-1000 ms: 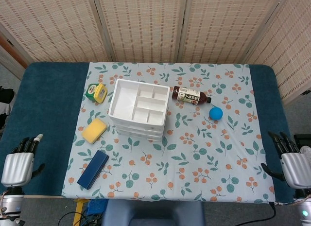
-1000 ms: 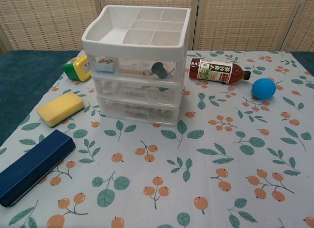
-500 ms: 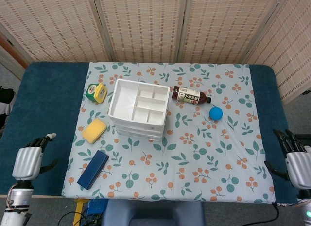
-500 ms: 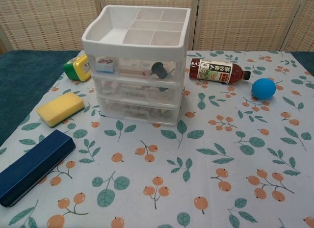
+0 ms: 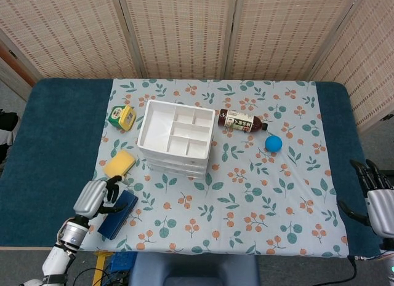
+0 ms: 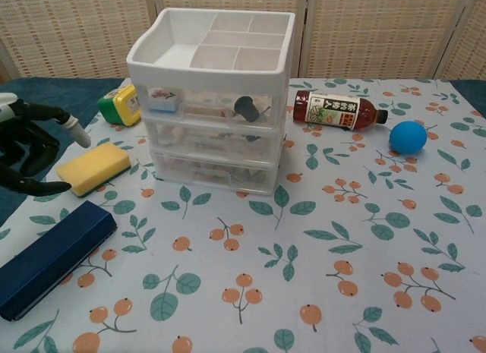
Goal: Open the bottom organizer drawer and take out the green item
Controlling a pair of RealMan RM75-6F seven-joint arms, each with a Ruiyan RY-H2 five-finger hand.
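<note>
The organizer (image 5: 175, 138) stands at centre-left of the head view, its three drawers all closed; the bottom drawer (image 6: 213, 173) sits flush (its contents too blurred to pick out a green item). The left hand (image 5: 98, 197) hovers at lower left, fingers apart and holding nothing, just beside the sponge (image 5: 119, 164) and the blue box (image 5: 117, 214), down-left of the organizer. The right hand (image 5: 377, 197) hovers at the lower right edge, fingers spread, empty, well apart.

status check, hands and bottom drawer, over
Left hand open, above the blue case; right hand open at table edge. Bottom drawer closed. Yellow sponge lies between left hand and organizer.
</note>
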